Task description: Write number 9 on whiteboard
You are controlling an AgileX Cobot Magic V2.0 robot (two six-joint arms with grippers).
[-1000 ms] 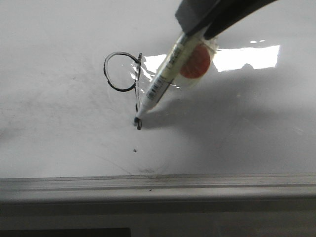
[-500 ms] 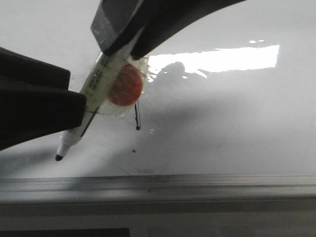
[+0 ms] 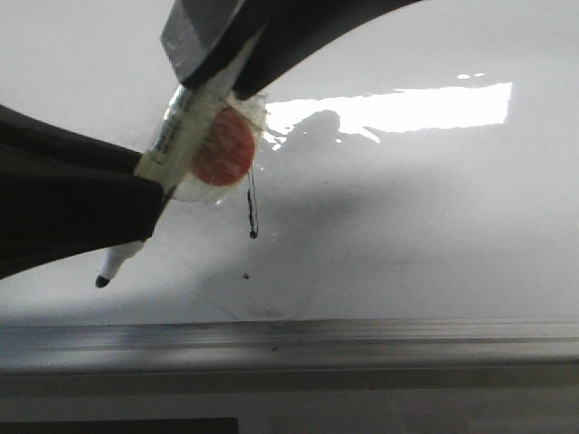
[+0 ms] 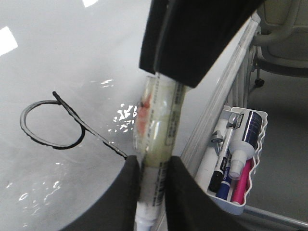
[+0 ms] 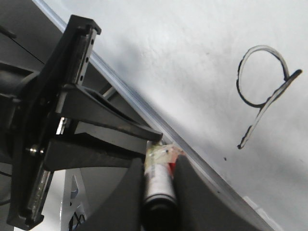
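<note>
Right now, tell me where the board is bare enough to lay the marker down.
Bare: the glossy white whiteboard right of the black hand-drawn number 9, down to the pale grey frame strip. Crowded: the left, where both black grippers' jaws clamp the white marker.

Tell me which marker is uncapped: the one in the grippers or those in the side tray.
The marker gripped by both arms is uncapped: its black tip is bare above the whiteboard. The tray markers appear capped.
</note>
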